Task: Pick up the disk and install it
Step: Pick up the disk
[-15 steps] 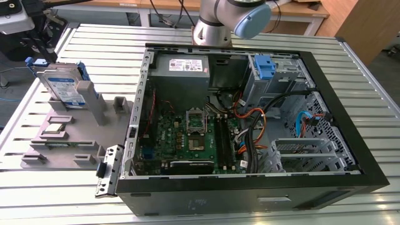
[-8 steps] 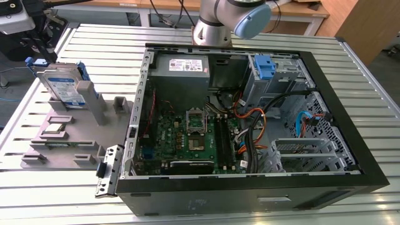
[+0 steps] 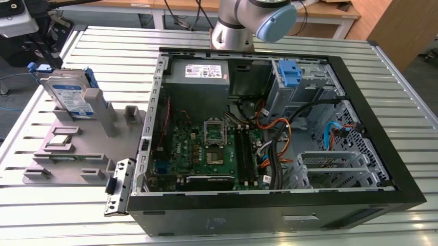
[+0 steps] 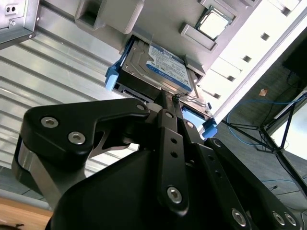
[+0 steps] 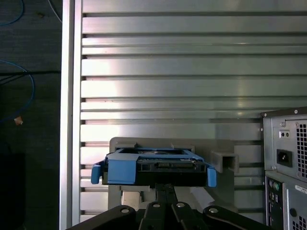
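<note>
Disk [image 3: 68,95] is standing upright on edge in grey holder [image 3: 65,154] on slatted table [image 3: 110,38], at the exterior view's left, beside open computer case [image 3: 274,199]. Gripper [image 4: 170,98] is hanging right at the disk's end edge between its blue rails, in both wrist views. Fingers [image 4: 165,110] are sitting drawn together. Can't tell if they are pinching the disk or just touching it.

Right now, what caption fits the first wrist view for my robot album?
Gripper close to the blue-railed disk in its grey holder, computer case alongside.
</note>
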Tool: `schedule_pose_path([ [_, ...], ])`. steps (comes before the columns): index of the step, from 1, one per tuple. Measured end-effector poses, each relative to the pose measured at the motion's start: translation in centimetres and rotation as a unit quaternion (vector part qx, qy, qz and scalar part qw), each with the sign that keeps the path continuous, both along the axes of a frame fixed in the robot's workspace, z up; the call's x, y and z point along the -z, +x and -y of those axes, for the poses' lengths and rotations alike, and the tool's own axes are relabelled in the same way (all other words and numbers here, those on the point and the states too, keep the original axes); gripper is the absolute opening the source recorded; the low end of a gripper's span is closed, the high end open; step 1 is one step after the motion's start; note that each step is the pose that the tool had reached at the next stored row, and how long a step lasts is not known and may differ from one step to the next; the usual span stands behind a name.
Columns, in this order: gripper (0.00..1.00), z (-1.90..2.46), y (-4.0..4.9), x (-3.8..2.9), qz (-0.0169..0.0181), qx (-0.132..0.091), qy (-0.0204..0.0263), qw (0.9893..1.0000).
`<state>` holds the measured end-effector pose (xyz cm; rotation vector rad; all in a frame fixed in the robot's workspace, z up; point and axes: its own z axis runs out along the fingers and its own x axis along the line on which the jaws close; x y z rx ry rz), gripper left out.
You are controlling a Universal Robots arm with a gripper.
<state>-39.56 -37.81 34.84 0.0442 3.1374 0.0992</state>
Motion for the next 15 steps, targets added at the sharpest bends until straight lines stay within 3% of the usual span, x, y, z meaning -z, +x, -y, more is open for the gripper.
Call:
schedule_pose_path([
  [1,0.1,0.0,0.0,0.0,0.0,-0.028,0.0003,0.9996],
  [4,0.1,0.0,0.0,0.0,0.0,-0.052,0.0003,0.9987],
  [8,0.1,0.0,0.0,0.0,0.0,-0.083,0.0005,0.9965],
  [12,0.1,0.0,0.0,0.01,0.0,-0.116,0.0005,0.9933],
  [15,0.1,0.0,0.0,0.01,0.0,-0.141,0.0005,0.9901],
])
